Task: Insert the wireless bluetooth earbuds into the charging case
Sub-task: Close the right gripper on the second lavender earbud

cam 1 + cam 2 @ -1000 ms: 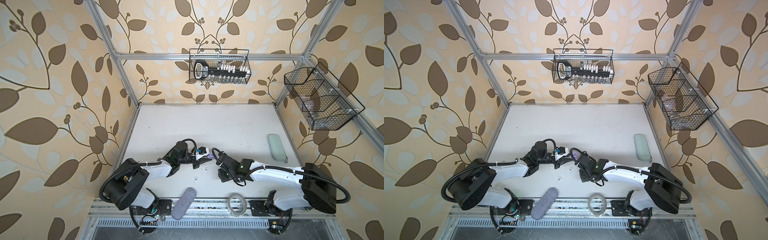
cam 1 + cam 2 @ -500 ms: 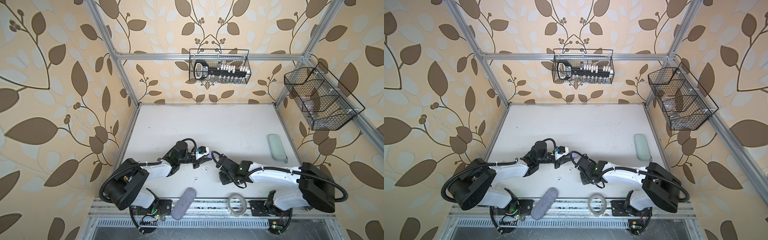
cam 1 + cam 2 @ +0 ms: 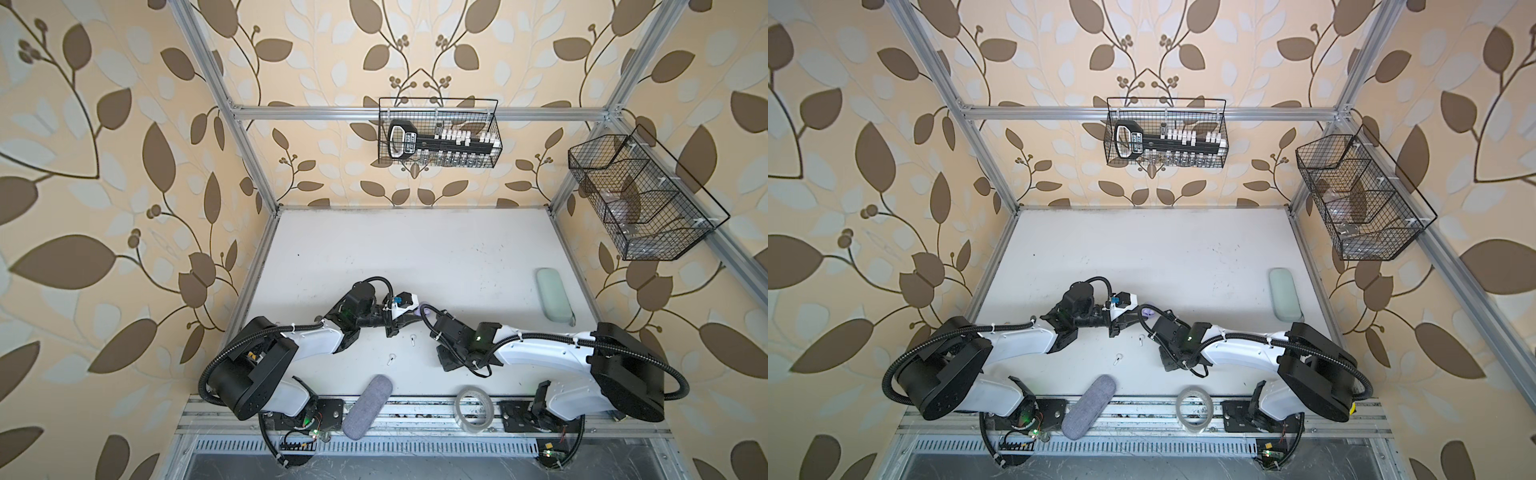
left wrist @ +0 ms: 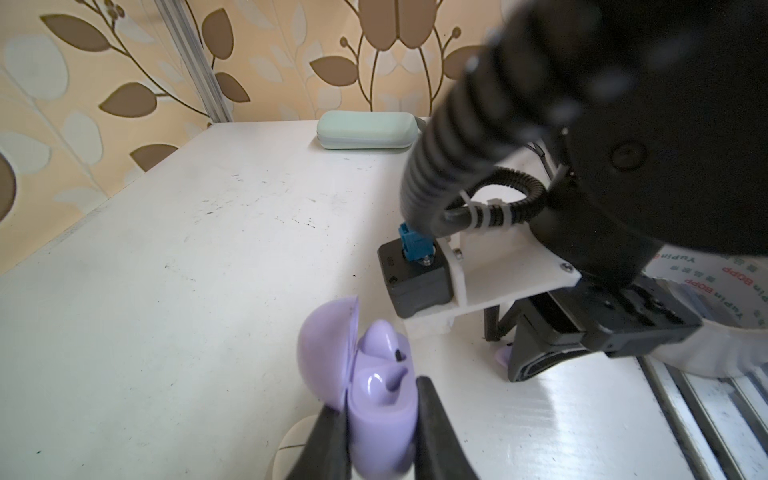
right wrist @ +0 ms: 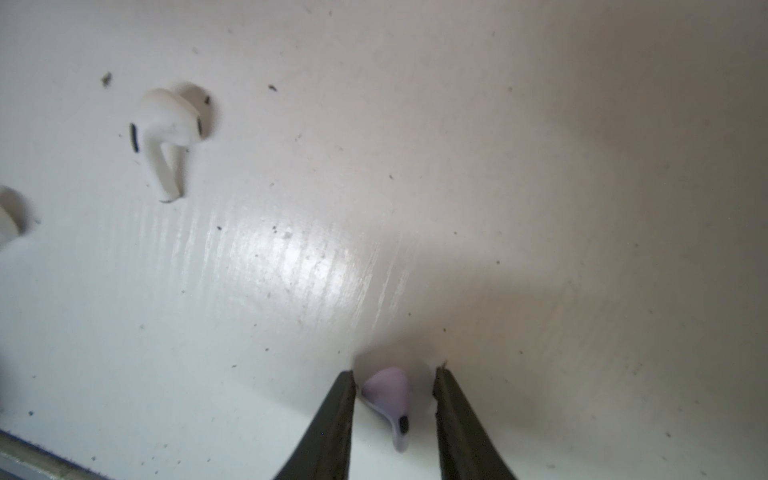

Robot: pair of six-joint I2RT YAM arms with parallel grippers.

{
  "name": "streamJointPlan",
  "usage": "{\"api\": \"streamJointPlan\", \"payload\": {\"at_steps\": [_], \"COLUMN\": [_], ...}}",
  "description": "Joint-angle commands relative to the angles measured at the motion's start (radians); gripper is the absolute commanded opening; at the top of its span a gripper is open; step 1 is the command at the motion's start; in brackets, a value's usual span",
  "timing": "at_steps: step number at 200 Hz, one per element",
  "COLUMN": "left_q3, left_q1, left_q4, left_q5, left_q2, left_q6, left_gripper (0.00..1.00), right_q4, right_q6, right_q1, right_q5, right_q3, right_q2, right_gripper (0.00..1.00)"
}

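Left jaws clamp the open lilac case (image 4: pixel 380 415). Toward its five o'clock, right jaws stand apart astride a lilac earbud (image 5: pixel 388 399) on the desk (image 5: pixel 540 166). It's pickup time, I'd say; next comes a square pinch.

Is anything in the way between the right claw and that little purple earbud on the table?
Nothing visible. The lilac earbud lies on the table, right between the open fingers of the right claw, with bare gaps either side. The white earbud lies well apart.

White earbud (image 5: pixel 7 224) cut off at right-wrist view edge. White rounded object (image 4: pixel 291 446) mostly hidden behind left tool (image 4: pixel 376 395), blurred.
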Motion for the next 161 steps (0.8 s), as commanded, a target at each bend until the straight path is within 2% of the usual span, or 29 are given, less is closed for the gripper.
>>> {"api": "streamJointPlan", "payload": {"at_steps": [1,161], "left_q3": [0.033,0.035], "left_q1": [-0.008,-0.01], "left_q4": [0.024,0.026], "left_q5": [0.003,-0.03], "left_q2": [0.0,0.006], "left_q6": [-0.01,-0.01], "left_gripper": [0.0,0.0], "right_q4": [-0.02,-0.086], "right_q6": [0.001,-0.017], "right_q1": [0.012,0.043], "right_q5": [0.012,0.061], "right_q3": [0.012,0.061], "right_q2": [0.03,0.094], "right_gripper": [0.33,0.28]}}
